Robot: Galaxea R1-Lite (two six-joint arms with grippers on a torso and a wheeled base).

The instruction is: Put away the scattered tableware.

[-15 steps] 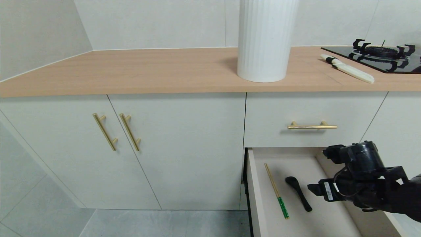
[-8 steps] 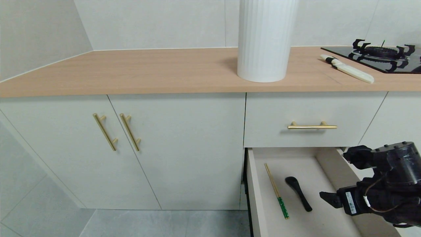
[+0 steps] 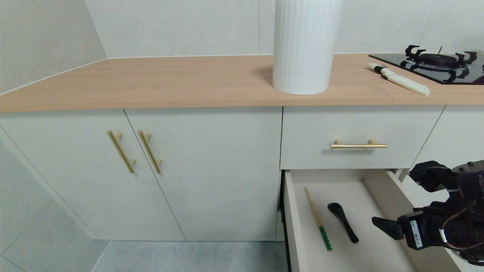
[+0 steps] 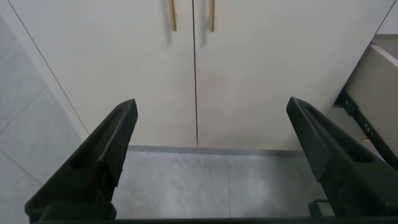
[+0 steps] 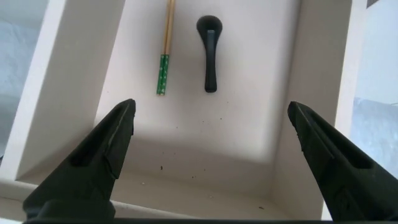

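Note:
The lower drawer (image 3: 293,219) stands pulled out below the counter. On its floor lie a pair of wooden chopsticks with green ends (image 3: 317,219) (image 5: 165,50) and, to their right, a black spoon (image 3: 342,221) (image 5: 210,53). My right gripper (image 3: 393,198) (image 5: 210,109) hangs open over the drawer's right wall, holding nothing. A white knife (image 3: 399,78) rests on the counter near the stove. My left gripper (image 4: 211,106) is open and holds nothing; it faces the cabinet doors and the floor.
A tall white ribbed container (image 3: 304,45) stands on the wooden counter (image 3: 170,81), with a black gas stove (image 3: 438,64) at the far right. A shut drawer with a gold handle (image 3: 359,145) sits above the open one. Two cabinet doors with gold handles (image 3: 121,151) are at the left.
My right gripper has moved to the right and up. The chopsticks and spoon have not moved.

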